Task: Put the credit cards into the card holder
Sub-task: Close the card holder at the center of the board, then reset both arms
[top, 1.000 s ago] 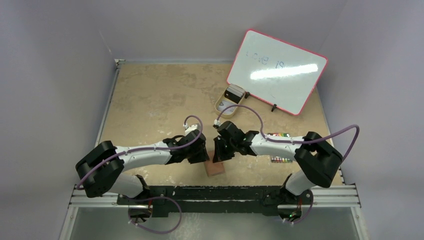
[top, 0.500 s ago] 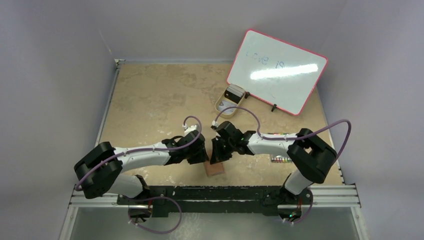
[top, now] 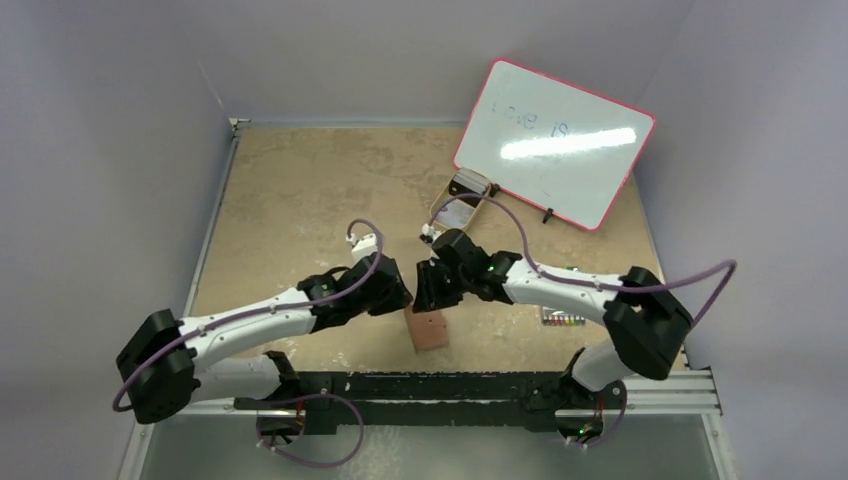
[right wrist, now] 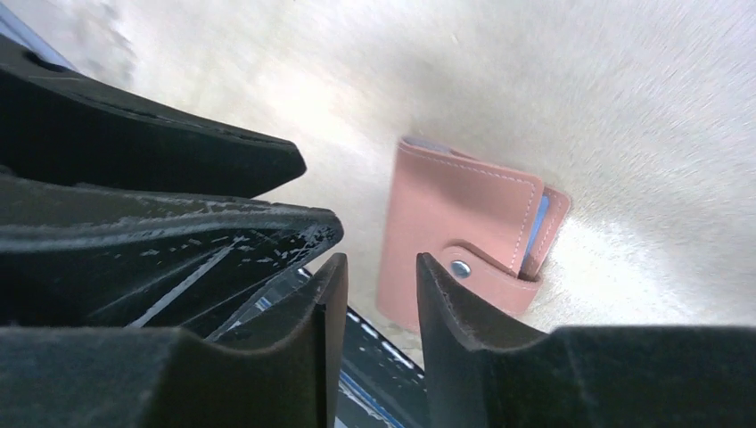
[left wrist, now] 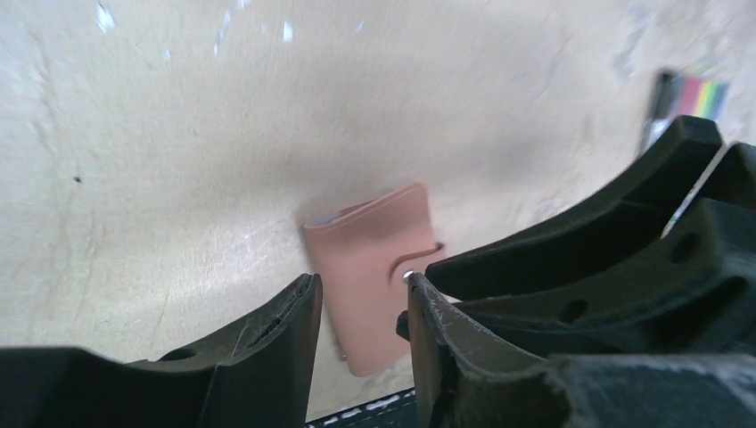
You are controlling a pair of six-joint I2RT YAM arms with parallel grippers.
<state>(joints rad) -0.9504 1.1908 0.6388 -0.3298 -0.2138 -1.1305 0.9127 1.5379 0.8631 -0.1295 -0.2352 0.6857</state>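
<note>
The card holder (top: 427, 329) is a reddish-brown wallet lying flat near the table's front edge, folded shut with its snap tab (right wrist: 461, 267) fastened. A light blue credit card edge (right wrist: 535, 225) peeks from its open side. My left gripper (top: 398, 296) and right gripper (top: 425, 288) hover close together just beyond it, touching nothing. In the left wrist view the left gripper (left wrist: 361, 283) is open over the card holder (left wrist: 374, 263). In the right wrist view the right gripper (right wrist: 381, 263) is open with an empty gap, the card holder (right wrist: 459, 227) beyond it.
A tan oval tray (top: 441, 213) with pale items stands at the back, next to a pink-framed whiteboard (top: 553, 142). A pack of coloured markers (top: 562, 319) lies under my right arm. The black base rail (top: 430, 385) runs right in front of the card holder.
The right gripper has opened and both grippers have lifted off the card holder and drawn back from it. The card holder now lies mostly uncovered on the table.
</note>
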